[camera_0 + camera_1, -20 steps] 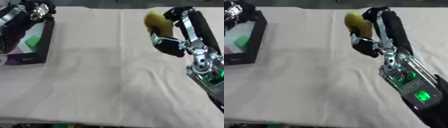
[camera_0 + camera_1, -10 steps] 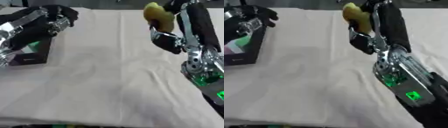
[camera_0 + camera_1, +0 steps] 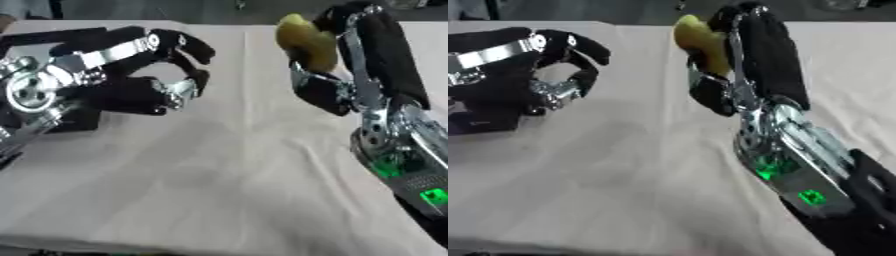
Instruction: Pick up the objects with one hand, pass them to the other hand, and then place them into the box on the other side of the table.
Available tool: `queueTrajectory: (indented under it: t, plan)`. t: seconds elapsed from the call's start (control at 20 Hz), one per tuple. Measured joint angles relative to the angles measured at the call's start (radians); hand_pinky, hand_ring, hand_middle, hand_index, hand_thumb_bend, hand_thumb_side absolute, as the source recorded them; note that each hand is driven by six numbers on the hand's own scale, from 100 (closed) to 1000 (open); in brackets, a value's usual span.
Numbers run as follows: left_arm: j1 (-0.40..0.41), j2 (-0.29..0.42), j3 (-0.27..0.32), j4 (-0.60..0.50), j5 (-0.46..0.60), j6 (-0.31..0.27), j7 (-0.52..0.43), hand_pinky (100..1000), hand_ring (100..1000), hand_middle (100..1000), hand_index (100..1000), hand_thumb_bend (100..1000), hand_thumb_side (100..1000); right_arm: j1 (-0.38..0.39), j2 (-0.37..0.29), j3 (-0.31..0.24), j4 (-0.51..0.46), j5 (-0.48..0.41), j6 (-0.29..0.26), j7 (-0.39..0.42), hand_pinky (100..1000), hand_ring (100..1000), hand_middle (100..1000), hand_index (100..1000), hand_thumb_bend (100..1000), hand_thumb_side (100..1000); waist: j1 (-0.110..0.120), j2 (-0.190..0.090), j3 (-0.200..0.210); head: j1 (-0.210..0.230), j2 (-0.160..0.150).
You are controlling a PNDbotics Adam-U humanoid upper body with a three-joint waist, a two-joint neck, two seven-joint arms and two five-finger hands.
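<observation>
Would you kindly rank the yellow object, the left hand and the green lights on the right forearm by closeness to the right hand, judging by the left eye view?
1. Yellow object, held in the right hand.
2. Green lights, just below on its forearm.
3. Left hand, across the cloth.

1 yellow obj [image 3: 308,41], 2 robot hands [image 3: 166,75] [image 3: 337,75], 1 cloth [image 3: 219,170].

My right hand [image 3: 726,75] is raised above the cloth-covered table [image 3: 623,165], fingers curled round a yellow object [image 3: 700,39] held at the top of the view. My left hand [image 3: 553,70] reaches in from the left, fingers spread and bent toward it, a gap between the two. Green lights [image 3: 785,182] show on the right forearm.
</observation>
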Motion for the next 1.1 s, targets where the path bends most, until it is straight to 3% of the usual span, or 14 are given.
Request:
queueTrajectory:
  t: [0.4,0.55,1.1]
  plan:
    - [-0.04,-0.046,-0.038,0.0,-0.111,0.019,0.056,1000,825,800,887,100,248,0.0,0.01,0.021,0.0,0.009,0.0,0.024,727,718,562,522,100,100,0.006,0.0,0.005,-0.014,0.0]
    - [-0.055,-0.06,-0.047,0.0,-0.152,0.013,0.084,1000,821,792,894,100,188,0.0,0.017,0.029,0.0,0.009,-0.001,0.026,726,717,562,522,100,100,0.006,0.0,0.006,-0.02,0.0]
    - [-0.083,-0.097,-0.059,0.0,-0.216,-0.003,0.176,1000,812,785,865,100,192,-0.001,0.023,0.051,0.0,-0.005,-0.033,0.045,731,718,563,522,100,100,0.006,0.0,0.01,-0.029,0.0]
